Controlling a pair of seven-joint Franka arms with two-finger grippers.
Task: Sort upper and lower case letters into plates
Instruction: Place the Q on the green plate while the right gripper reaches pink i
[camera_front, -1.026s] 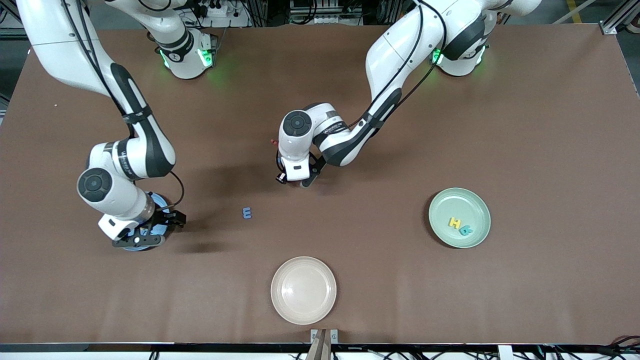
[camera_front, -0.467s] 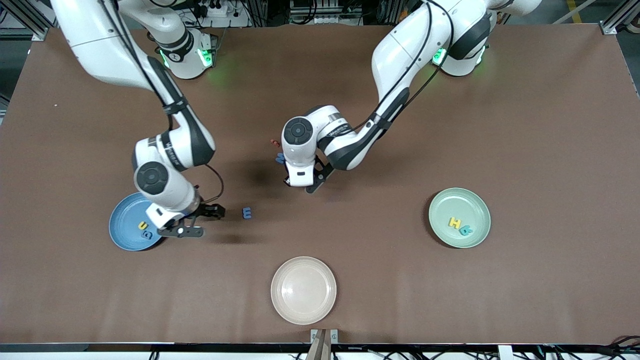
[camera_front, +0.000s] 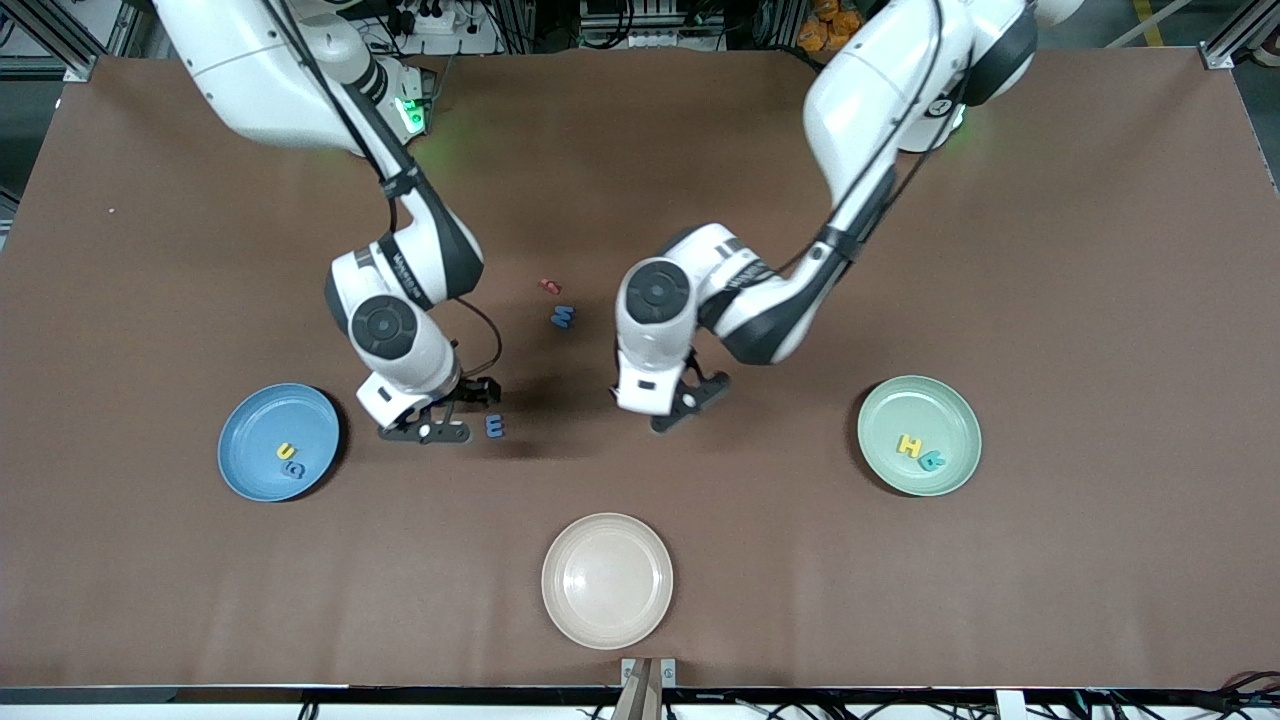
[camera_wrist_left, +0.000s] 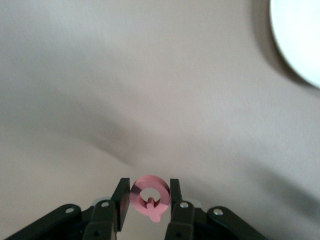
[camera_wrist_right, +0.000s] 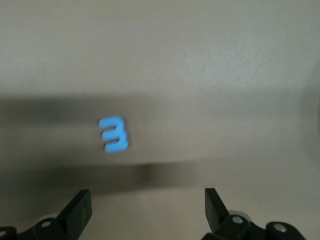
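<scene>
My left gripper is shut on a pink ring-shaped letter with a small tail, gripped by its sides over bare table between the blue M and the mint green plate. That plate holds a yellow H and a teal letter. My right gripper hangs open close beside the blue E, which lies ahead of its fingers in the right wrist view. The sky blue plate holds a yellow letter and a blue one. A small red letter lies beside the M.
A cream plate sits near the table's front edge, nearer the camera than both grippers. A pale plate rim shows at a corner of the left wrist view. Both arms reach in over the table's middle.
The right arm swung from over the blue plate to beside the blue E, uncovering the plate's letters. The left arm rose and moved toward the green plate with the pink letter, uncovering the M.
</scene>
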